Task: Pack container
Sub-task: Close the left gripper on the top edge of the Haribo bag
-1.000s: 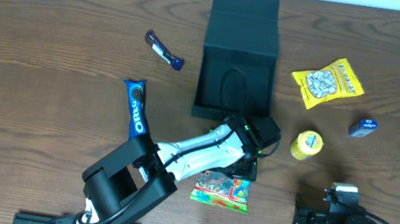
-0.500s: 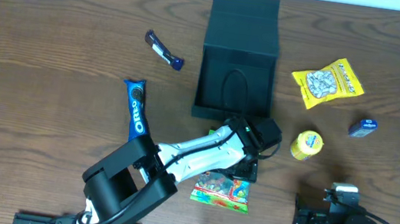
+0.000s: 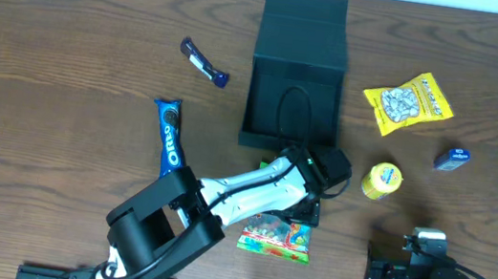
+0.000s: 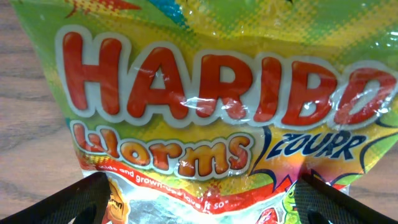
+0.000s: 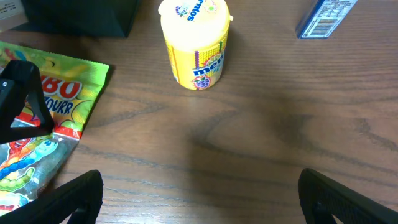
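The container (image 3: pixel 292 107) is a dark teal-green box standing open at the table's middle back, with its flap lid (image 3: pixel 302 26) lying behind it. A Haribo Worms gummy bag (image 3: pixel 275 236) lies flat in front of it. My left gripper (image 3: pixel 310 210) hangs low over the bag's middle. In the left wrist view the bag (image 4: pixel 211 93) fills the frame, and the gripper (image 4: pixel 199 202) is open with one finger on each side of it. My right gripper (image 3: pixel 388 269) is open and empty over bare table (image 5: pixel 199 199) at the front right.
An Oreo pack (image 3: pixel 170 134) and a dark blue bar (image 3: pixel 204 62) lie left of the box. A yellow snack packet (image 3: pixel 408 103), a yellow Mentos tub (image 3: pixel 381 180) and a small blue box (image 3: pixel 452 159) lie to its right. The tub also shows in the right wrist view (image 5: pixel 194 43).
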Controlling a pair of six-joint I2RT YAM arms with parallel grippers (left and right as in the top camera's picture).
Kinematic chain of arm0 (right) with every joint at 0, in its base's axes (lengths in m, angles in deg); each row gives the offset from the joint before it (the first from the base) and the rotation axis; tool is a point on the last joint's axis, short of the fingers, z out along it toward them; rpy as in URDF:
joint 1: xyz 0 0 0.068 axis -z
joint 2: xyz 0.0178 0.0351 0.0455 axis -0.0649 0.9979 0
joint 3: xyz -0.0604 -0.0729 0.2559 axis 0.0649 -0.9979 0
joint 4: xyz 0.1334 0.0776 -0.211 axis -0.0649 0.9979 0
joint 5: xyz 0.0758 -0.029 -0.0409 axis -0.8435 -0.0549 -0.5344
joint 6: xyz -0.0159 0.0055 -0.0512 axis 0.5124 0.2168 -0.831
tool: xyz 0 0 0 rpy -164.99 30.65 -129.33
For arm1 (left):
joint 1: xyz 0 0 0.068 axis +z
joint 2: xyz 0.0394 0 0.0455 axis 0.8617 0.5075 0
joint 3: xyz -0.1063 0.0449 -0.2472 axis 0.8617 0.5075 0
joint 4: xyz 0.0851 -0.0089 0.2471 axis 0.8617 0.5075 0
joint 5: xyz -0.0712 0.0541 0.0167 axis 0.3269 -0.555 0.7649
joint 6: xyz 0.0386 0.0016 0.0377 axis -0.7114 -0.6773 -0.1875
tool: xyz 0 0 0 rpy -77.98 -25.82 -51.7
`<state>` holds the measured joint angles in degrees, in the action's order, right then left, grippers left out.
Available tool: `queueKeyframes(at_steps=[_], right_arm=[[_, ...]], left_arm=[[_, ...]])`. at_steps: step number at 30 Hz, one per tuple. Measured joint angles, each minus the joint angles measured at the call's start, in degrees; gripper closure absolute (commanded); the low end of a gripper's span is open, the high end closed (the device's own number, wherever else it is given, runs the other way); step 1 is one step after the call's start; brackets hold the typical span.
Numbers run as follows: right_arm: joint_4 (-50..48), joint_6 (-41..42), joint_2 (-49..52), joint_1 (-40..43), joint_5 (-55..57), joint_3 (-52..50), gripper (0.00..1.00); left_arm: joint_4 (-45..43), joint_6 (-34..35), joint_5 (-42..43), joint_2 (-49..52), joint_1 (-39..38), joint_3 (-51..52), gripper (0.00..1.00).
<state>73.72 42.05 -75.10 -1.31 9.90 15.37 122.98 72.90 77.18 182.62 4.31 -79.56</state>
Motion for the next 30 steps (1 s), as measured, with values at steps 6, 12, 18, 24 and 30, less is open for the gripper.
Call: queueKeyframes(at_steps=[6, 12, 18, 24, 30], right_arm=[[0.0, -0.02, -0.02, 0.0, 0.0, 0.0, 0.01], [-0.02, -0.02, 0.0, 0.0, 0.0, 0.0, 0.01], [-0.02, -0.02, 0.0, 0.0, 0.0, 0.0, 0.01], [0.0, 0.0, 0.0, 0.0, 0.0, 0.0, 0.01], [-0.02, -0.02, 0.0, 0.0, 0.0, 0.0, 0.01]], left_arm=[[-0.09, -0.02, -0.04, 0.0, -0.04, 0.0, 0.01], [-0.26, 0.22, -0.02, 0.04, -0.13, -0.02, 0.28], [-0.26, 0.17, -0.04, 0.04, -0.22, -0.26, 0.45], [-0.2, 0.24, 0.0, 0.04, -0.22, -0.33, 0.57], [-0.13, 0.17, 0.0, 0.04, -0.44, -0.55, 0.77]])
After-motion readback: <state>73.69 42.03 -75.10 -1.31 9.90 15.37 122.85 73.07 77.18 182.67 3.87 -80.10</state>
